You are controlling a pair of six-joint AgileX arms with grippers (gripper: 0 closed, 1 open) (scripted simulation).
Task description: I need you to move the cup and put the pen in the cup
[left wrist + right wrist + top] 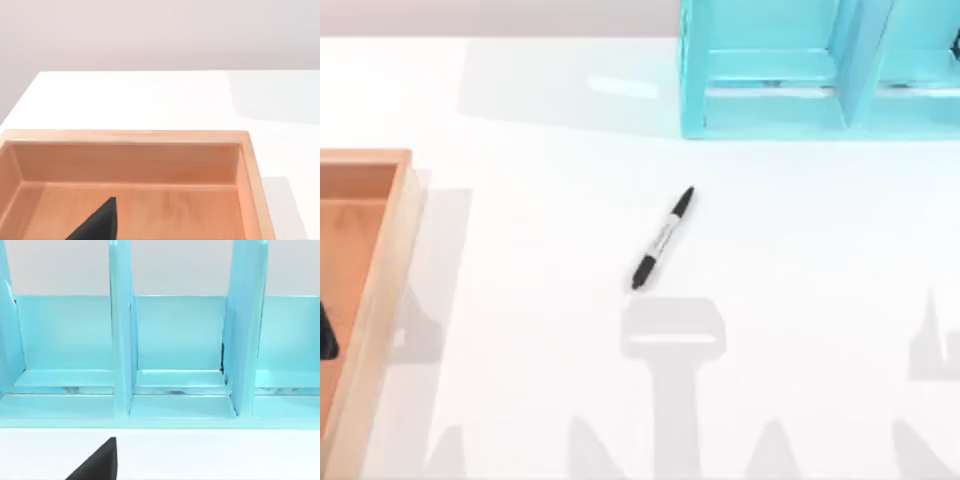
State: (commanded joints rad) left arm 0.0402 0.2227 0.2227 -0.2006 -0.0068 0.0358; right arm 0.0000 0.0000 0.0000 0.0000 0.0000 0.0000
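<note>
The pen, slim and black with a grey middle barrel, lies flat on the white table near the centre of the top view, slanted with one end toward the back right. The cup is out of view. My left gripper is a dark shape at the far left edge, over the wooden tray; in the left wrist view a black part of the left gripper hangs above the tray floor. My right gripper faces the cyan rack, well away from the pen.
A cyan rack with upright dividers stands at the back right of the table. The wooden tray's raised rim runs along the table's left side. Grey arm shadows fall across the table's front.
</note>
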